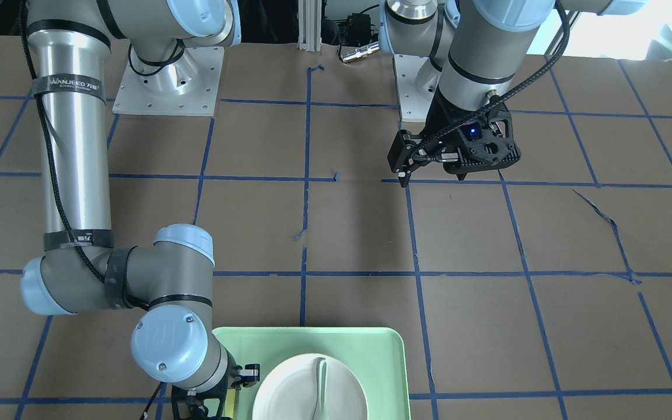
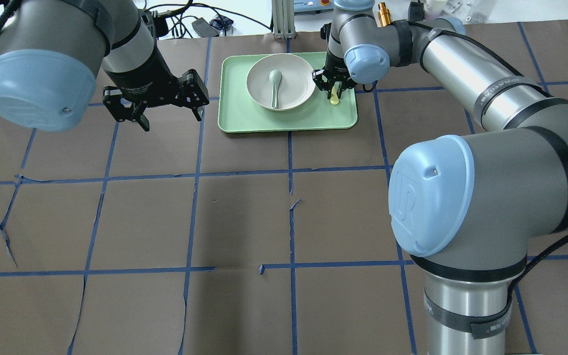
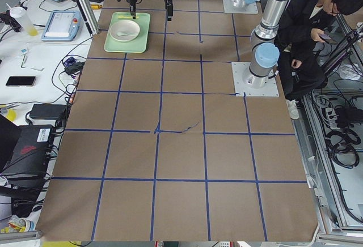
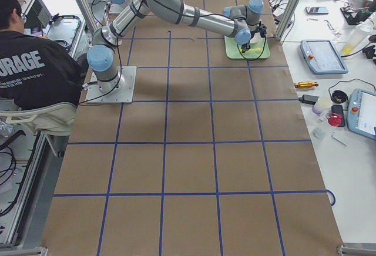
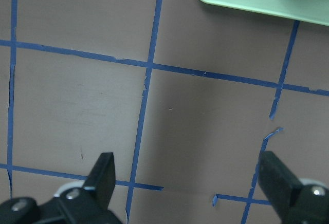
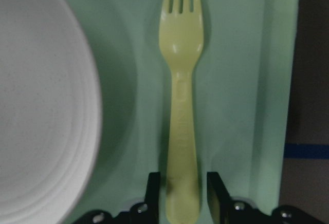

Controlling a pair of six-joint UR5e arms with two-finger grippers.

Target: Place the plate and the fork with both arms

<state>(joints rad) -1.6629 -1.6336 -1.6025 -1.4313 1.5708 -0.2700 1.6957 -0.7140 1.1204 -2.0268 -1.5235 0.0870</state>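
Fork position: the fork (image 6: 180, 106) lies flat on the tray (image 2: 284, 121), between the plate (image 2: 254, 86) and the tray rim on the robot's right, parallel to that rim.
Fork to fingers: the handle end sits between the two fingers (image 6: 153, 188) of the right gripper (image 6: 182, 183). The tines point away from the gripper.
Right gripper state: the fingers are narrowed about the handle with a slim gap showing on each side. No grip is seen.
Left gripper state: the left gripper (image 5: 190, 178) is spread wide and holds nothing. Its fingers (image 5: 105, 172) hang over bare table (image 2: 244, 217), on the robot's side of the tray and apart from it.
Tray position: at the table's far edge, opposite the robot and about midway between the two arm bases.
Plate position: on the tray, apart from the fork.
Spoon position: the spoon (image 2: 274, 86) lies inside the plate.
Fork material: pale yellow, smooth plastic, with short tines and a handle that widens to a rounded end.
Plate material: white, matt, faintly speckled, round and shallow with a raised rim.
Tray material: mint green, smooth, rectangular with rounded corners and a low rim.
Spoon material: grey-green, smooth.
Table surface: brown sheet, gridded with blue tape (image 2: 195, 172) that is torn in places.
Arm finish: the left arm (image 2: 37, 84) and right arm (image 2: 486, 197) are silver-grey tubes with light blue caps and black grippers.
Count: one fork, one plate, one spoon, one tray, two arms, two grippers.
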